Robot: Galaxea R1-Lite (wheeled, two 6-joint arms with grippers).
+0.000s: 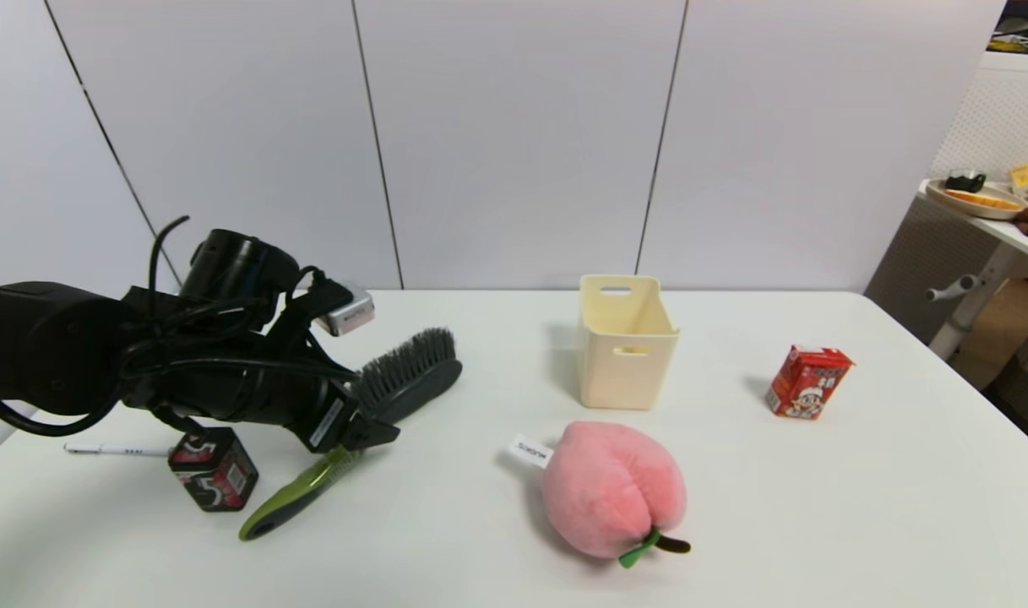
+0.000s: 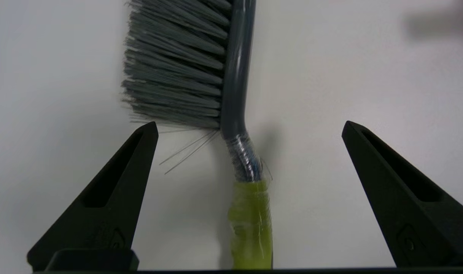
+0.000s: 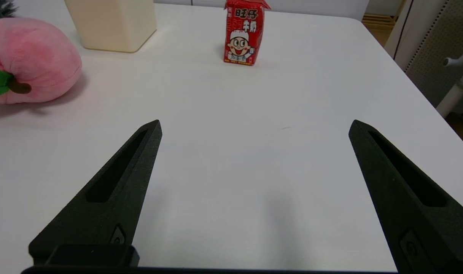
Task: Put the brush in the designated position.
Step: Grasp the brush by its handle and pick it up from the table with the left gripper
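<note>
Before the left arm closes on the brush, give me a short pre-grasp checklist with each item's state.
1. Left end effector open: ok.
2. Brush neck centred between the fingers, in the left wrist view: ok.
3. Fingers low enough to catch the neck: cannot tell.
4. Black-and-red box apart from the green handle: ok, though close.
5. Cream bin upright, top unblocked: ok.
6. Right end effector open, away from the brush: ok.

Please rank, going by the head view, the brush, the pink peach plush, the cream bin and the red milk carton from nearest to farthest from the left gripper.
From the left gripper:
1. Brush, directly under it, between its open fingers.
2. Peach plush, mid-table.
3. Cream bin, farther back.
4. Red milk carton, on the robot's right.
</note>
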